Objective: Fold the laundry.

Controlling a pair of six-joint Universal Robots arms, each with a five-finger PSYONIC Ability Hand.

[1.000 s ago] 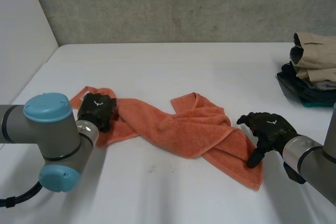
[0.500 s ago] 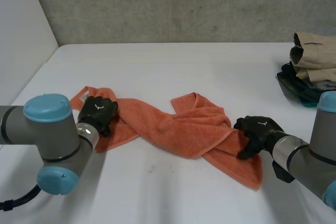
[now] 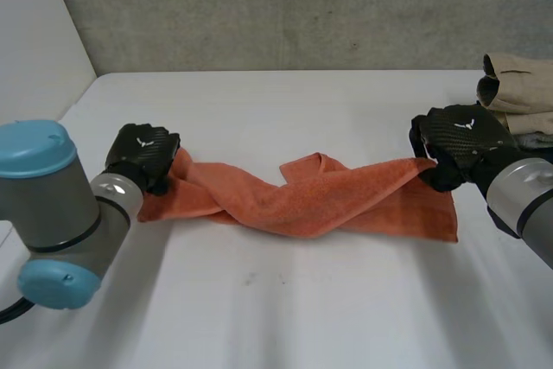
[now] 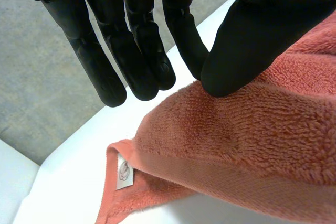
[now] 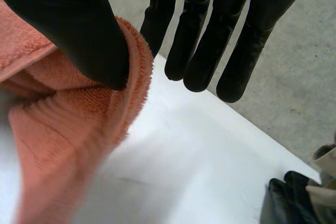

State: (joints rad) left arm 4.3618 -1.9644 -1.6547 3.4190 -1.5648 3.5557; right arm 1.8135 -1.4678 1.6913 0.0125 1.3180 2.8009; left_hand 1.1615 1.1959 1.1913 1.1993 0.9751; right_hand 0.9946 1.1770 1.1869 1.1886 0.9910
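Towel (image 3: 294,205), orange, stretches between left hand (image 3: 143,153) and right hand (image 3: 456,140), each pinching one end (writing on its small white tag (image 4: 124,171) is too tiny to read).

1 orange towel (image 3: 302,200), 1 small white label (image 4: 124,171) on its hem. 2 black hands: left hand (image 3: 143,155), right hand (image 3: 456,144). 2 arms: left arm (image 3: 52,205), right arm (image 3: 527,200). 1 pile of folded clothes (image 3: 517,97). 1 white counter (image 3: 285,317)
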